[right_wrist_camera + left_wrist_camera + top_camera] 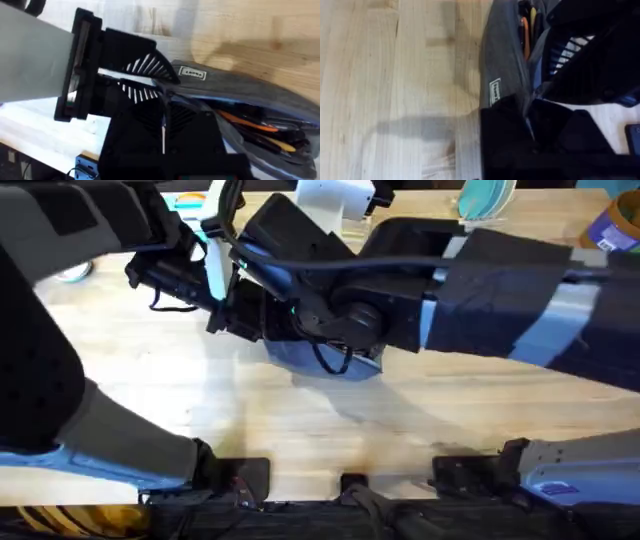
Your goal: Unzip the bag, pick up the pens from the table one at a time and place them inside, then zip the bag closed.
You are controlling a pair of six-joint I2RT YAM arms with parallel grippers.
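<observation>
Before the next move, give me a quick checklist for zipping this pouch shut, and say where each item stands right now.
1. Pens inside the bag: ok, the orange pen lies in the opening.
2. Bag still unzipped: ok, its mouth gapes in the right wrist view.
3. Left gripper on the bag's end: ok, fingers pinch the fabric.
4. Right gripper on the zipper pull: cannot tell, the pull is hidden.
5. Black pen inside: cannot tell, dark shapes only.
6. Table before the bag free of pens: ok.
</observation>
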